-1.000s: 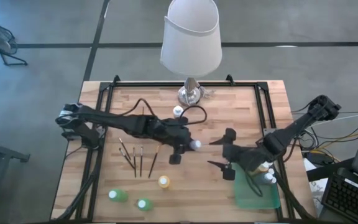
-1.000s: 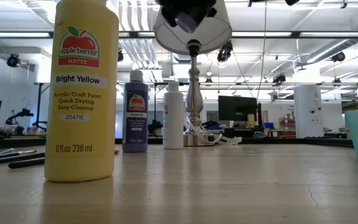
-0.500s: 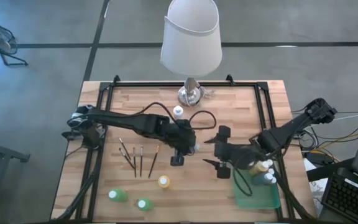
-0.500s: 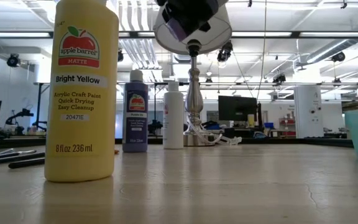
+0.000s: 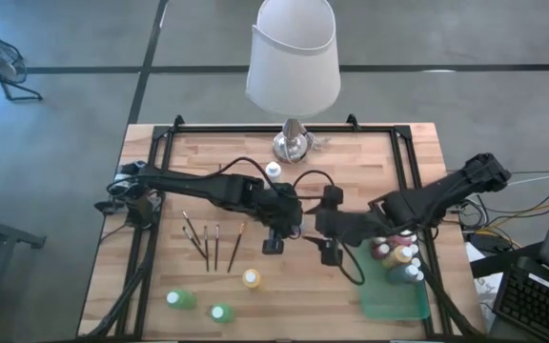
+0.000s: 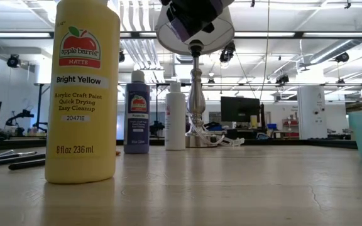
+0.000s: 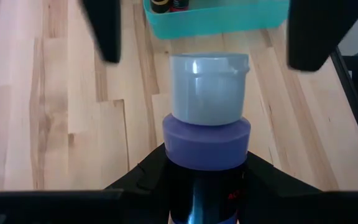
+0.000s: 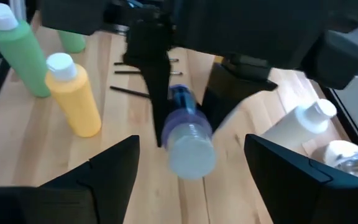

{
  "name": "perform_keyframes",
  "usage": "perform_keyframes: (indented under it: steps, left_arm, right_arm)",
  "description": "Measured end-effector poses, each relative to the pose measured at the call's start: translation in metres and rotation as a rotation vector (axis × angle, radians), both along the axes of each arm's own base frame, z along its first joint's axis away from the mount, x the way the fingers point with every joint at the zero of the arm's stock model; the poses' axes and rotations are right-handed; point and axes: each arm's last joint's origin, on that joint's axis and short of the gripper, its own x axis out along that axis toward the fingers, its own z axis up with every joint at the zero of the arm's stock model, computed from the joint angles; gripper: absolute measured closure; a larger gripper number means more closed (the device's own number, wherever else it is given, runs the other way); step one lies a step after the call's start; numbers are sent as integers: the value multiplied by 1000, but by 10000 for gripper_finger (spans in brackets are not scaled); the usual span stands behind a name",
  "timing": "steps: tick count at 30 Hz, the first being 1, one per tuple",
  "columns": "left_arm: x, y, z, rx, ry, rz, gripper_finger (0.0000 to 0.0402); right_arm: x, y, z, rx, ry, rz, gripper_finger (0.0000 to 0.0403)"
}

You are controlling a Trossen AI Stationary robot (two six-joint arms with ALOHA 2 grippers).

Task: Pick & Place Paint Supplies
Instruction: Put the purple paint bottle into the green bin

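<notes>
Mid-table handover. Left gripper [image 5: 289, 221] clamps purple bottle [image 7: 207, 134] above table [image 5: 351, 162], cap toward right gripper [image 5: 328, 221], whose fingers [image 8: 107, 171] gape wide, holding nothing. Next: right closes on cap end, left releases, bottle goes to tray [image 5: 394, 303].

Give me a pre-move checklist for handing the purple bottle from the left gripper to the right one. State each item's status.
1. Left gripper shut on the purple white-capped paint bottle: ok, fingers clamp its body below the cap.
2. Right gripper open: ok, its two dark fingers stand wide on either side of the cap.
3. Cap points toward the right gripper: ok.
4. Right fingers around the bottle body: not ok, they sit short of it.
5. Bottle held above the wooden table: ok in the low view, where it hangs high.
6. Free space in the flat green tray: ok, bottles fill only its far end.
</notes>
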Motion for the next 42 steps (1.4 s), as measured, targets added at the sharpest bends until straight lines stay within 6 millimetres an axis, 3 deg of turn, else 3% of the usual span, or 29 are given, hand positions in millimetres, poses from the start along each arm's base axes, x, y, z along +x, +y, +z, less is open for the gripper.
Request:
perform_keyframes:
  steps: [13,24,42]
  left_arm:
    - [-2,1,-1,5,18,-2,273]
    - [-4,1,-2,5,49,3,273]
    - [-6,1,-3,7,72,4,273]
  right_arm:
    - [23,-10,7,39,119,23,107]
    - [39,-6,8,-7,222,29,151]
    - [43,-10,4,-28,236,31,206]
